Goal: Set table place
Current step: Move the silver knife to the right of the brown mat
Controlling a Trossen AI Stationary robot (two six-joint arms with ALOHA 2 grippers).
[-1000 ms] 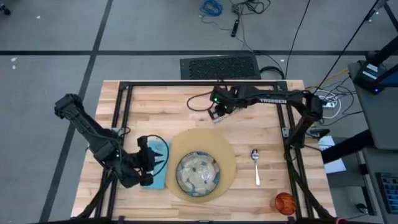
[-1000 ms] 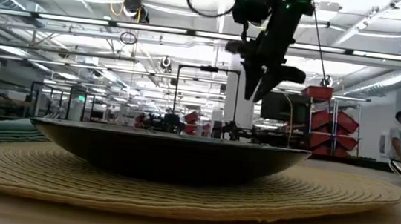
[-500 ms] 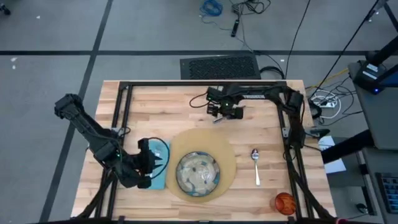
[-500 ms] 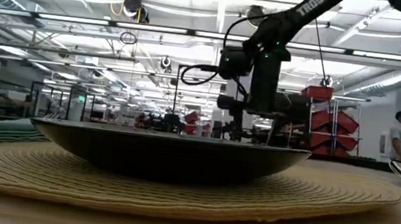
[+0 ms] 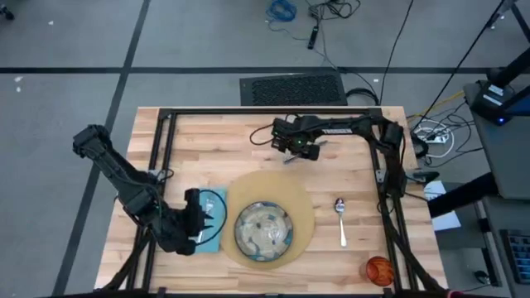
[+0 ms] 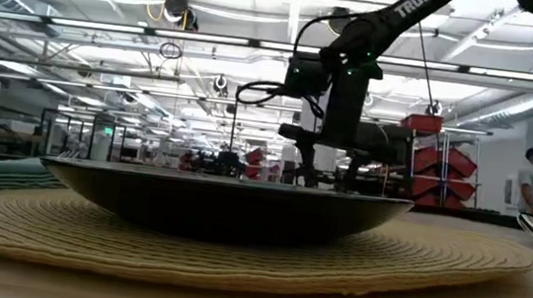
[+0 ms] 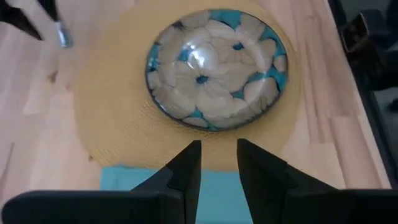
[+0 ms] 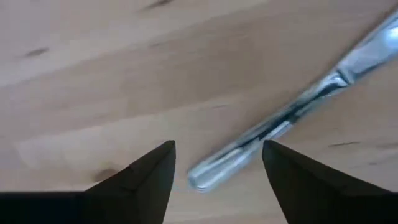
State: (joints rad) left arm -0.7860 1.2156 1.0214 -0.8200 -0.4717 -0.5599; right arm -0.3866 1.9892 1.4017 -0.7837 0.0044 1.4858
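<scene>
On the table (image 5: pixel 207 141) lies a round tan placemat (image 5: pixel 305 211) with a flower-patterned dish (image 5: pixel 263 230) on it. A teal napkin (image 5: pixel 214 217) lies flat to its left. My left gripper (image 7: pixel 217 163) hovers open over the napkin's edge nearest the placemat and holds nothing. A silver knife (image 8: pixel 292 112) lies flat near the far middle of the table. My right gripper (image 8: pixel 214 165) points down over its handle end, open, one finger on each side. A spoon (image 5: pixel 340 219) lies right of the placemat, and an orange cup (image 5: pixel 379 269) stands at the near right.
The black frame rails (image 5: pixel 163 157) run along the table's left, right and far sides. In the low view the dish (image 6: pixel 226 204) and the placemat (image 6: pixel 236 250) fill the foreground, with my right gripper (image 6: pixel 326 175) behind them. Bare wood lies between the knife and the placemat.
My right gripper has come down from well above the table to just over the knife. It has turned from a slant to pointing straight down and shifted slightly toward the table's left edge.
</scene>
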